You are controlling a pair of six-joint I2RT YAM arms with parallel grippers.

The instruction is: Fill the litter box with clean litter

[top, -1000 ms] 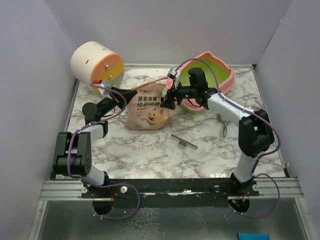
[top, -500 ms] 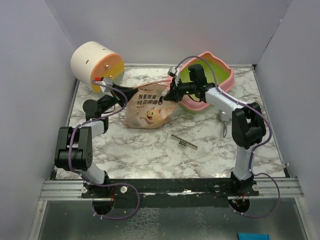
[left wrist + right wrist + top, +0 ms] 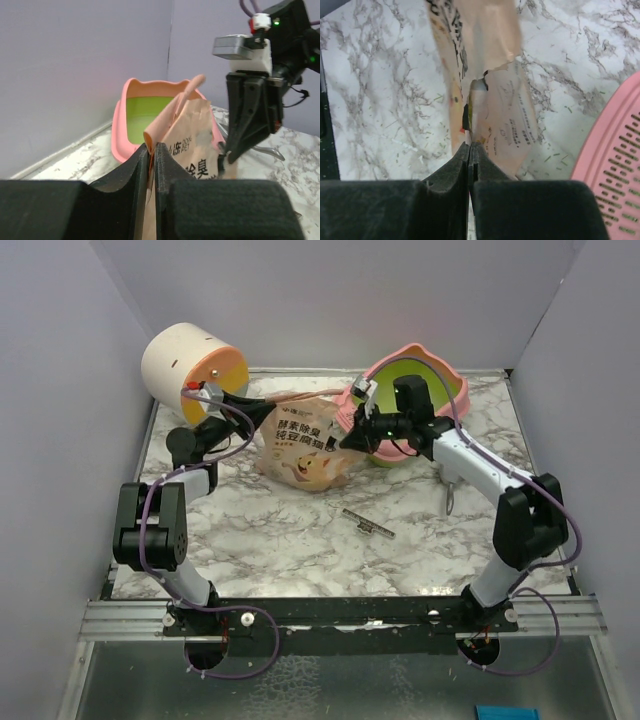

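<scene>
The crinkled peach-pink paper bag has been brought rightward, and its top is now held just beside the pink plastic litter box at the counter's back, just right of centre. The left tool and right tool are pinched tight, the left on the top edge and the right on the right side edge. The bag is being regripped.

A crinkled peach bag printed with dark characters is held upright. Its near top edge is clamped between the left jaws, which are pressed together on it. At the bag's right edge, the paper is pinched by the black right jaws. Behind the bag, the pink litter box is seen on the marbled bench, with its lime-green inside exposed.
</scene>
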